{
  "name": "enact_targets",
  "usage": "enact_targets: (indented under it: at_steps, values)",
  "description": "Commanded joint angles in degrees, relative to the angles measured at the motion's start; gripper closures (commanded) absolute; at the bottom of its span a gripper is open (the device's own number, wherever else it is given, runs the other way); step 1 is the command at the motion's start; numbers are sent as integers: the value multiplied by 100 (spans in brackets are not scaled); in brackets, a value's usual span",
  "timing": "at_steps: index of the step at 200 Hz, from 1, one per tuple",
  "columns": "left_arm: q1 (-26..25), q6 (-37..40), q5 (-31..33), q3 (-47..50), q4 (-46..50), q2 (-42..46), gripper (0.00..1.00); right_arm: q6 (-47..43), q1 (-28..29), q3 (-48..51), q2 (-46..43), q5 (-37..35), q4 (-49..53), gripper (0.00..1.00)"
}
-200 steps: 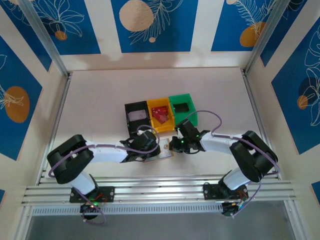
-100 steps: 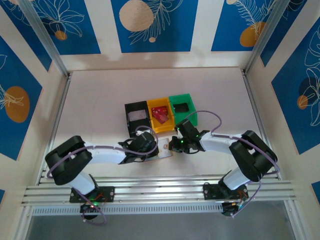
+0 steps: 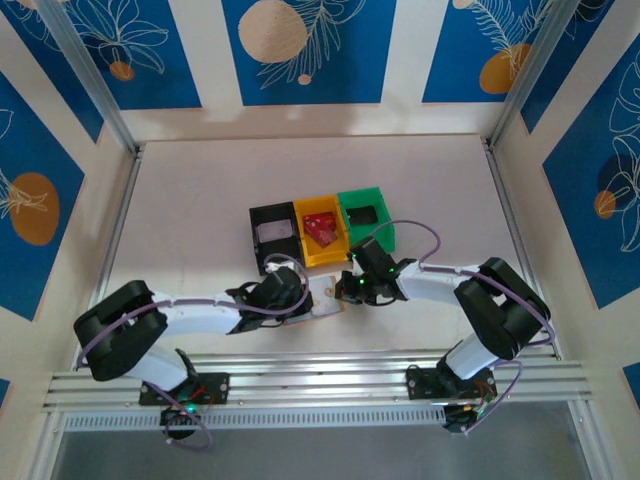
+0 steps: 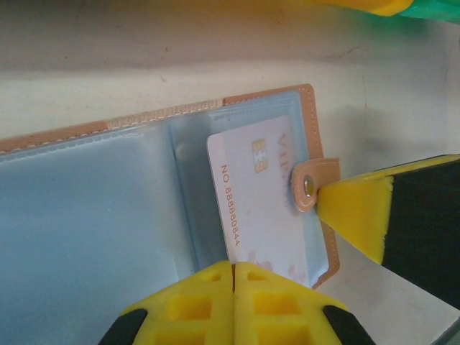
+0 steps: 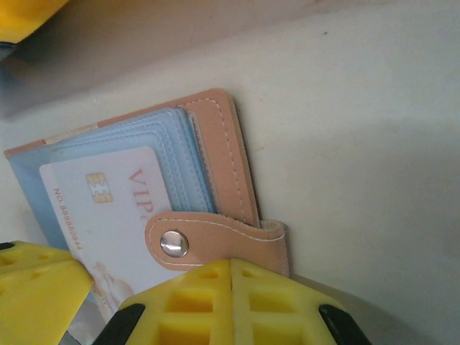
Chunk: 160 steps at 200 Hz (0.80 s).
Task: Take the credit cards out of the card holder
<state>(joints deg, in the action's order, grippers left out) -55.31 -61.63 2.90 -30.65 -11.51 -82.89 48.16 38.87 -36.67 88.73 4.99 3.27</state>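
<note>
**A:** How much of the card holder (image 4: 93, 215) can you make out from the left wrist?

**B:** Its 9 o'clock side is cut off by the picture's edge. At 6 o'clock the white card (image 4: 251, 201) is hidden behind the left gripper (image 4: 233, 273), whose fingers are pressed together. I can't tell whether they pinch the card.

**A:** And from the right wrist?

**B:** The snap tab (image 5: 208, 241) covers the end of the card's red lettering. The tab's lower edge at 6 o'clock is hidden behind the right gripper (image 5: 231, 273), which is also closed. I can't tell if it has a grip on the tab.

**A:** From above?

**B:** The holder lies mostly under the two grippers and is too small to read. At its 11 o'clock, I can't identify the pale thing (image 3: 271, 236) in the black bin (image 3: 272, 211).
</note>
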Motion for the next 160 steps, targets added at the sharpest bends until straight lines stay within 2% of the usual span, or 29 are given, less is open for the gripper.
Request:
enact_targets:
  at_steps: [1,104,160]
  values:
    - [-41,266,-183,42,11,222,100,26,42,210,433,-271,570,100]
    - [-17,503,-140,427,426,1138,100,-21,-2,245,374,-170,513,100]
    - [1,554,-232,552,424,1437,100,-125,-10,303,21,-104,448,100]
